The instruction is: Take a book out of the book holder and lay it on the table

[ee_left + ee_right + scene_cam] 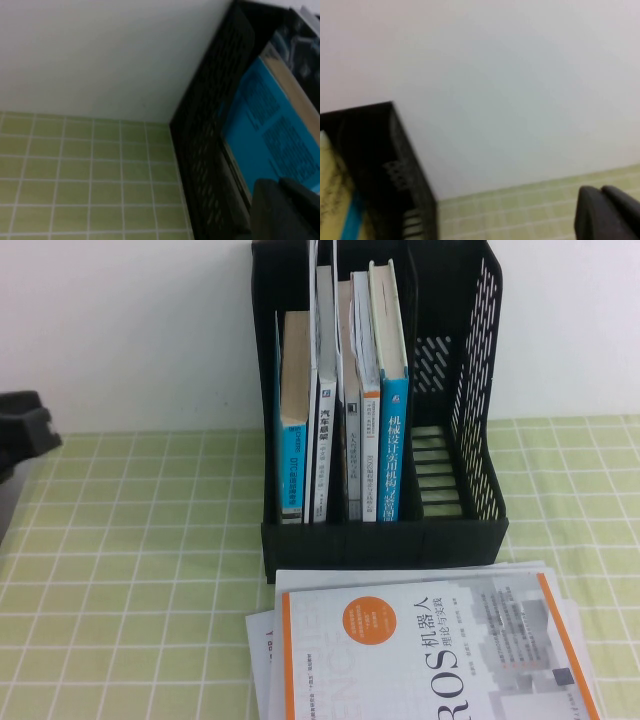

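Left gripper (287, 210): only a dark blurred piece shows at the edge of the left wrist view, close beside the book holder (210, 145) and its outer perforated wall; cannot tell whether its fingers are spread or pressed together. In the high view a dark part of the left arm (25, 430) sits at the far left edge over the table (130, 570), well apart from the holder.

Right gripper (607, 212): again just a dark rounded piece in the corner of the right wrist view, with white wall behind and the holder's corner off to one side; finger state cannot be told. Not seen in the high view.

The book (392, 390): standing upright inside the holder, bright blue spine facing the camera, white Chinese title running down it. It is the rightmost of the row of books, touching a white-and-orange-spined book (368, 400) on its left. The right wrist view catches a strip of pale yellow cover with a blue band.

Further left in the row: a white-spined book (325, 410), then a smaller blue-spined book with tan page edges (291, 420) at the left end. The holder's rightmost compartment (440, 460) shows its slotted floor.

On the green checked cloth, just in front of the holder: a white-and-orange "ROS" book (430, 650) lying flat atop other flat books
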Robot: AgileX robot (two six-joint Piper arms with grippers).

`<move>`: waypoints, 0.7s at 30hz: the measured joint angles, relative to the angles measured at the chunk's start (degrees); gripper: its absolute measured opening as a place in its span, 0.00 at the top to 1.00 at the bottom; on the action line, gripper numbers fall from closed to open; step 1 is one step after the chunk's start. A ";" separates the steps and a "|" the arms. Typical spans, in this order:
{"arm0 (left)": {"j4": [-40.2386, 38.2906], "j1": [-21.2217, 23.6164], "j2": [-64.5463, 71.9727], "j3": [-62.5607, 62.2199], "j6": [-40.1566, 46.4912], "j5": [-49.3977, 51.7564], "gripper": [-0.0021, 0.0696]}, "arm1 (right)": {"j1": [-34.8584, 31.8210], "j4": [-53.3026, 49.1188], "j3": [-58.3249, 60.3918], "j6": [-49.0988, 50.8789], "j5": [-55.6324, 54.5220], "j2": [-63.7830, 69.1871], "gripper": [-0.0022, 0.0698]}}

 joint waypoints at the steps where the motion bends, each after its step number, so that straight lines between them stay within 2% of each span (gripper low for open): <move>1: -2.58 0.00 1.45 0.00 2.70 0.42 0.97 | 0.00 4.32 1.00 -0.67 0.86 0.11 0.97; 4: -14.83 -0.74 5.96 -0.14 17.36 0.89 0.97 | 0.69 17.31 5.15 -9.99 1.48 1.46 0.97; 8: -33.53 -4.21 12.61 -4.11 38.81 2.30 0.97 | 4.81 37.77 11.86 -31.96 0.87 6.24 0.97; 10: -39.04 -6.47 16.09 -8.43 45.38 3.90 0.97 | 7.69 48.46 14.43 -43.96 0.31 9.04 0.97; 14: -41.38 -10.06 23.75 -18.68 50.03 6.40 0.97 | 13.17 62.98 15.88 -61.31 -2.01 14.34 0.97; 21: -35.36 -12.75 34.88 -33.12 50.27 12.98 0.97 | 16.83 79.85 15.88 -77.85 -6.33 22.41 0.92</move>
